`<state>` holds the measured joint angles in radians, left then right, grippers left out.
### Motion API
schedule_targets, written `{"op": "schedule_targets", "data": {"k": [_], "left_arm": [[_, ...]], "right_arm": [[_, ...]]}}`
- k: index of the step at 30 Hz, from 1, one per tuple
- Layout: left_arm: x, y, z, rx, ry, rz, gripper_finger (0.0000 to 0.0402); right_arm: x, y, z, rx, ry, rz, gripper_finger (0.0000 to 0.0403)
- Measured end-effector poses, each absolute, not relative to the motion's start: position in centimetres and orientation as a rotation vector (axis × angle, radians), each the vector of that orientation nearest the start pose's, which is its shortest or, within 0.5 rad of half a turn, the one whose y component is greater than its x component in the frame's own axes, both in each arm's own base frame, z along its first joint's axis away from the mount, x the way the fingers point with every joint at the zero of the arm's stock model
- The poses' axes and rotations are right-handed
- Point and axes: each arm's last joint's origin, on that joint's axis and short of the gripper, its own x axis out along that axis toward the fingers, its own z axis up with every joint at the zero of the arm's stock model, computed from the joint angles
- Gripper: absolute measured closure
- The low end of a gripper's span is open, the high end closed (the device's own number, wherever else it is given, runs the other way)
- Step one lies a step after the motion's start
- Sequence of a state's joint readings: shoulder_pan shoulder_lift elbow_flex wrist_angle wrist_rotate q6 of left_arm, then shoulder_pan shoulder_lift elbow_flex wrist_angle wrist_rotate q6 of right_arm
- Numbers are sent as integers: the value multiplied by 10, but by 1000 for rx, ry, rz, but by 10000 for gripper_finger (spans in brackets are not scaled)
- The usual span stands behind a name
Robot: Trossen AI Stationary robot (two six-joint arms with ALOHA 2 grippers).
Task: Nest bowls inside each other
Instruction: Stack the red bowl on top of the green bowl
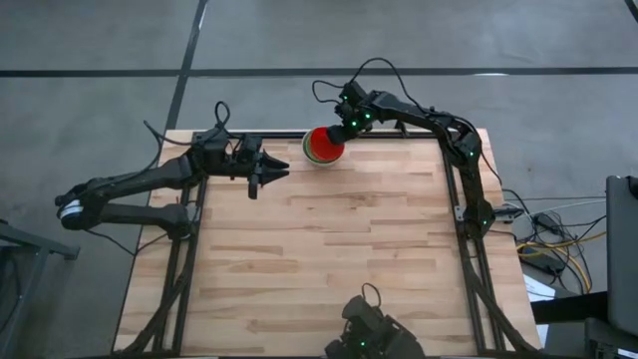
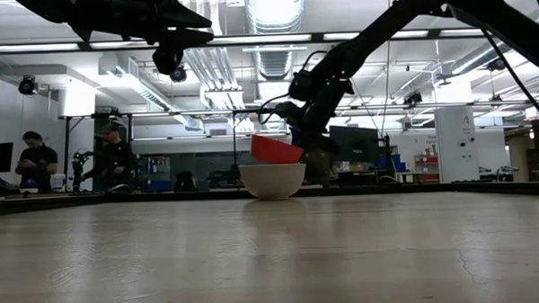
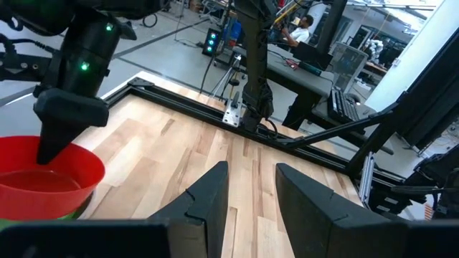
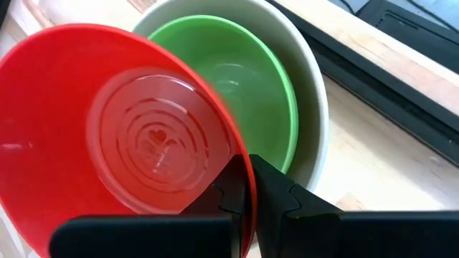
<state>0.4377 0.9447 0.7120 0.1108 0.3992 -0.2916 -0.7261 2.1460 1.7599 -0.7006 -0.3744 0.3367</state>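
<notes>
The step in hand is setting the red bowl (image 4: pixel 107 143) into the stack: the right gripper (image 4: pixel 247 190) is clamped on that bowl's rim, one finger inside and one outside, and holds it tilted over the white bowl (image 4: pixel 315 122), which already has a green bowl (image 4: pixel 265 107) seated in it. In the high view this group sits at the upper centre of the frame, close to the table's (image 1: pixel 329 249) far edge, with the red bowl (image 1: pixel 324 143) covering most of what lies under it. In the low view the red bowl (image 2: pixel 275 149) hangs at a slant just above the white bowl (image 2: pixel 272 180) in the middle of the frame, its lower side nearly at the rim. The left gripper (image 1: pixel 271 176) waits at the centre left of the high view, fingers parted and holding nothing. The next move probably calls for levelling the red bowl, centring it over the green one, lowering it until it seats, then parting the fingers; released while tilted, it could ride up on the rim
</notes>
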Motion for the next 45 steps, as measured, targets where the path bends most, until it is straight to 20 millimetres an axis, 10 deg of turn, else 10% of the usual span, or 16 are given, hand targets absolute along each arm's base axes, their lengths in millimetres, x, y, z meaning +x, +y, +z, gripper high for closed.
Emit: {"op": "schedule_targets", "data": {"k": [45], "left_arm": [[196, 79, 308, -341, 105, 54, 280]], "right_arm": [[346, -298, 216, 849, 837, -484, 297]]}}
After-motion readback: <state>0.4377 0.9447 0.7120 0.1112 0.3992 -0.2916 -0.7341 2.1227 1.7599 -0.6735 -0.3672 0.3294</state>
